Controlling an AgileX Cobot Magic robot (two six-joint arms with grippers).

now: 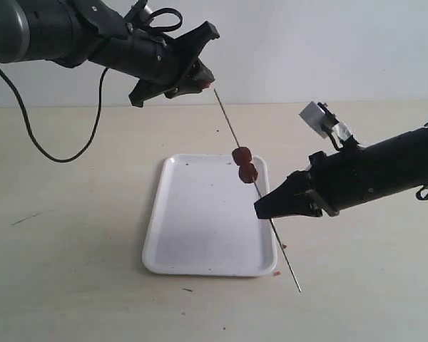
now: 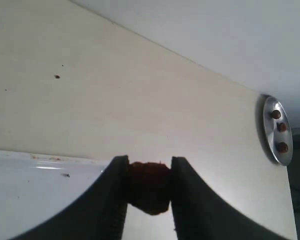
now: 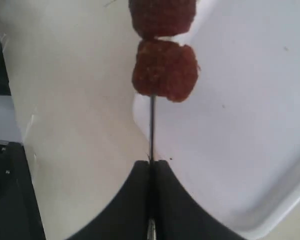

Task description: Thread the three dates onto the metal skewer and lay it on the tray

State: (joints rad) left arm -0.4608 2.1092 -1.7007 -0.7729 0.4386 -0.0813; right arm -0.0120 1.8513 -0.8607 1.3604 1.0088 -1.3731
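My right claw (image 1: pixel 265 208) is clenched on the metal skewer (image 1: pixel 227 117), with 2 dates (image 1: pixel 241 154) threaded over the tray (image 1: pixel 200 235) edge. My left claw (image 1: pixel 197 75) grips the 3rd date (image 2: pixel 149 187) near the tip. Next, I judge: align it and push it on.
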